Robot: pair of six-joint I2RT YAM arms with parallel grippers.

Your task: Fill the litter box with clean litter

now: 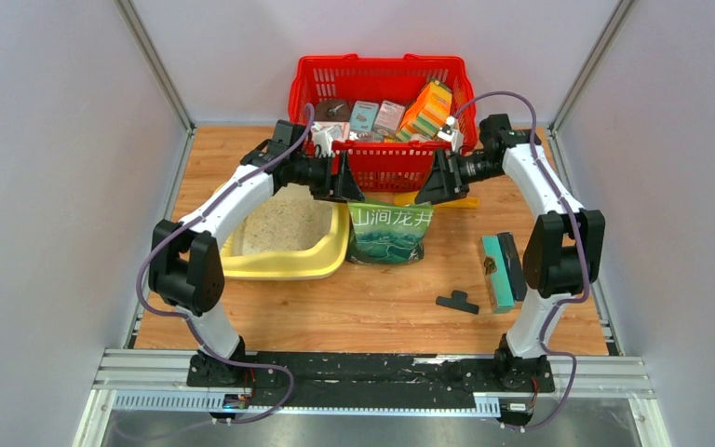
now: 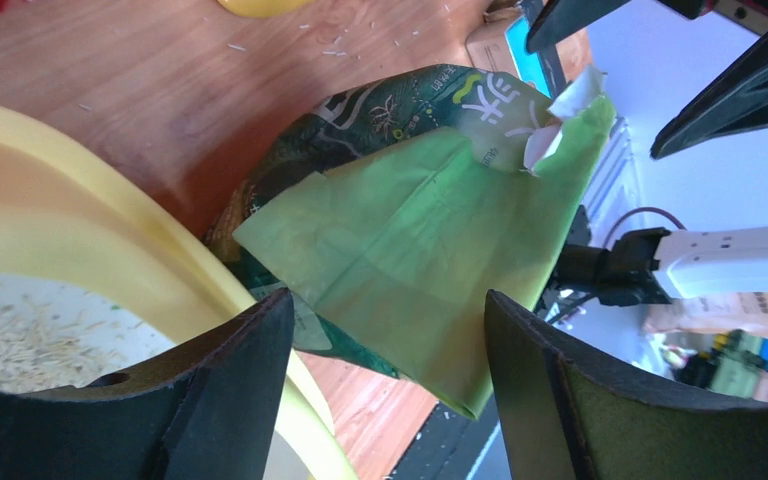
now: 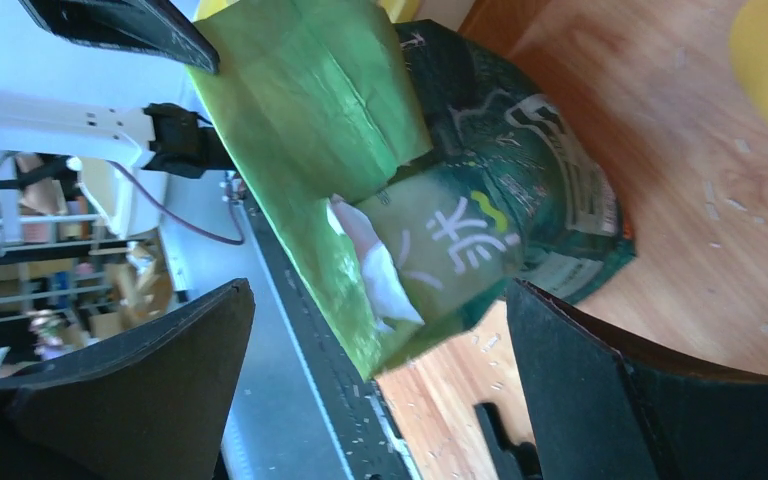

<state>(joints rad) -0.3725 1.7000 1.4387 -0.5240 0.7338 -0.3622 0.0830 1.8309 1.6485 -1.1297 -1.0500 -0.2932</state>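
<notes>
Both hands are at the green bag (image 1: 390,233), which stands upright mid-surface. Left hand (image 2: 385,298) has its jaws spread, the bag's folded top between them, no contact I can see. Right hand (image 3: 380,288) is the same from the other side: wide apart, holding nothing.

The litter box (image 1: 284,265) is on the left, its right rim just beside the bag, apparently touching. There's a layer of clean litter (image 1: 279,223) in it, and I'd say it needs more.

I read this as the bag pick-up step. Next I close both hands on the top edges, lift, and tip the mouth left over the rim. The paper is floppy, so it needs a firm pinch.
</notes>
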